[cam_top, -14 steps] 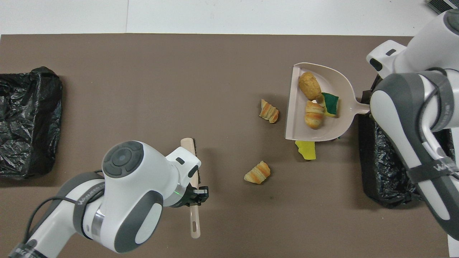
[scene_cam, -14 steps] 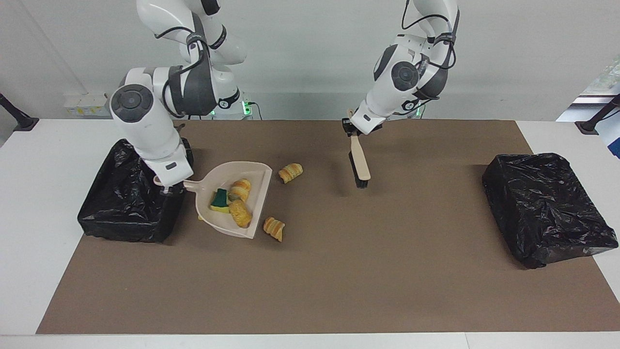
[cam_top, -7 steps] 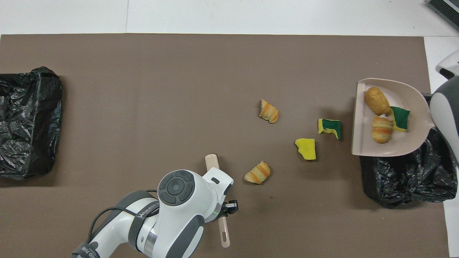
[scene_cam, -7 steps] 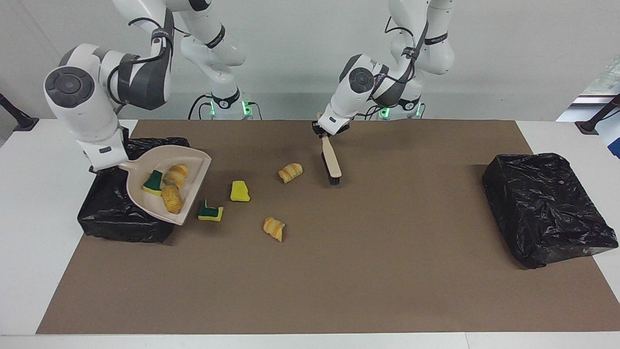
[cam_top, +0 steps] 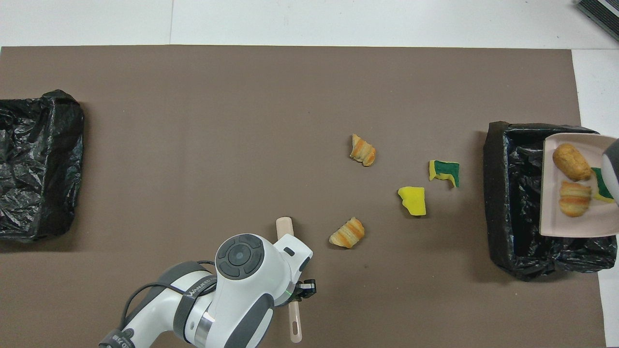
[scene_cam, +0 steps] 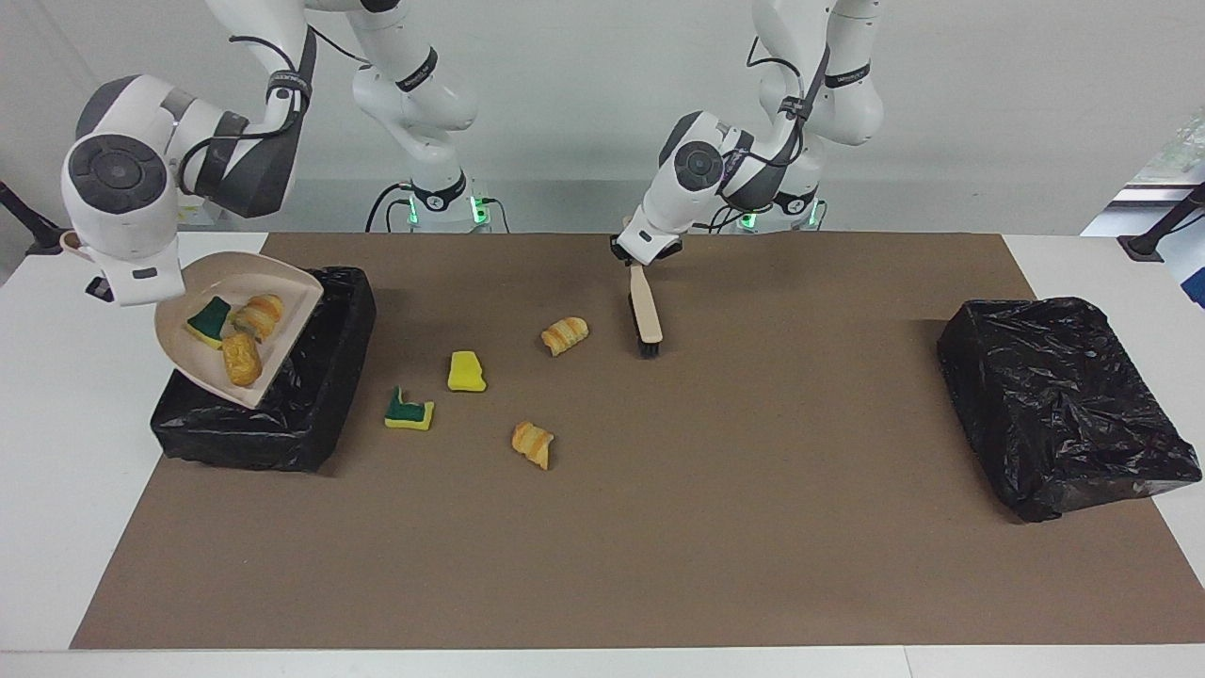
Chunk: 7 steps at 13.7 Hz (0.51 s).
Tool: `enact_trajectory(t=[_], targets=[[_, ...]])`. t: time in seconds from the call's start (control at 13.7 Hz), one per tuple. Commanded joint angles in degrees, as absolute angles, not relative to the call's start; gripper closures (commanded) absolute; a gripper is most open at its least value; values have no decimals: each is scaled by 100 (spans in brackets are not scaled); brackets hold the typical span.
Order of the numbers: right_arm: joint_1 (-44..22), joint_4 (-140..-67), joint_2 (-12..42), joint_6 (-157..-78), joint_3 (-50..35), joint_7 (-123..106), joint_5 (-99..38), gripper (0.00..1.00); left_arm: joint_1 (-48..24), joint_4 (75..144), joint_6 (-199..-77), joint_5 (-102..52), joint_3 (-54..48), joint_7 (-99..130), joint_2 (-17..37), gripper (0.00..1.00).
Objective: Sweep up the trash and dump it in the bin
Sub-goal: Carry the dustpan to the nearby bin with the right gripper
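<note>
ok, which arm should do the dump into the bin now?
Right. The right gripper holds the loaded dustpan tilted over the bin at its end. The left gripper holds the brush mid-table, beside loose scraps.

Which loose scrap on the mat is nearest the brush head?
The striped bread piece beside the brush, nearer the robots than the other bread piece and both sponge bits.

White capital lettering is running along a dark grey band (cam_top: 199, 285) on the left arm (cam_top: 242, 270), at about seven o'clock in the overhead view. It is seeming to begin "WAN"; the rest is staying too small to make out. In the facing view, a black strap (scene_cam: 852, 73) at one o'clock is carrying tiny white marks, unreadable.
</note>
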<state>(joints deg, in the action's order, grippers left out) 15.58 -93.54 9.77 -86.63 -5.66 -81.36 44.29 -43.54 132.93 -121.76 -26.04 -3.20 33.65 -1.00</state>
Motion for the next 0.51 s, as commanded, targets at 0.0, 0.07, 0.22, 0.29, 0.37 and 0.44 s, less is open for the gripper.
enact_trajectory(t=[0.0,0.07,0.22,0.29,0.37,0.44], targets=[[1205,-10140,703,-8736,-615,-7781,5358,100,-4500,13544,-12120,-2654,-211,3165,-334,100],[1178,-10299,703,-8736,-615,-7622,5614,100,-4500,13561,-12051,-2646,-202,3112,-343,100],[1195,-10336,712,-8667,-615,-7629,5878,100,-4456,13553,-11892,-2541,-193,2998,-343,100],[1187,-10327,712,-8596,-615,-7699,6045,100,-4430,13535,-11761,-2305,-193,2962,-343,100],[1169,-10240,729,-8413,-615,-7847,6151,100,-4421,13518,-11664,-2242,-185,2962,-343,100],[1160,-10117,729,-8324,-624,-7953,6213,100,-4421,13509,-11628,-2233,-176,2962,-343,100]])
